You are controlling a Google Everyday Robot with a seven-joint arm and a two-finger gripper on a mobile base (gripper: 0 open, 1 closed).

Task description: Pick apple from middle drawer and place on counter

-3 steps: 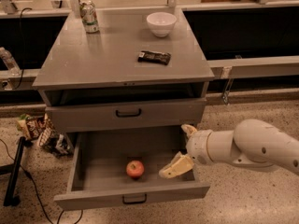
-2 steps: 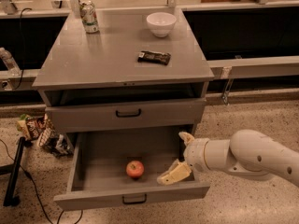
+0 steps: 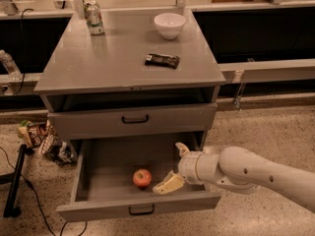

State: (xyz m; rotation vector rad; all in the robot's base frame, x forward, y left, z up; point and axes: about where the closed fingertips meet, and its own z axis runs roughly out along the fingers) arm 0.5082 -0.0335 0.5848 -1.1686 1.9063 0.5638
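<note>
The red apple (image 3: 142,178) lies in the open middle drawer (image 3: 98,176), near its front and left of centre. My gripper (image 3: 173,166) is inside the drawer's right half, just right of the apple, with its cream fingers (image 3: 168,183) spread open and empty. The near finger's tip lies a short gap from the apple, not touching it. The white arm reaches in from the right. The grey counter (image 3: 113,63) tops the cabinet above.
On the counter stand a soda can (image 3: 93,17), a white bowl (image 3: 169,25) and a dark snack bar (image 3: 162,60). The drawer above (image 3: 134,119) is shut. Snack bags (image 3: 42,137) and a black cable lie on the floor at the left.
My gripper and arm have moved left and lower into the drawer, closer to the apple. The apple has not moved.
</note>
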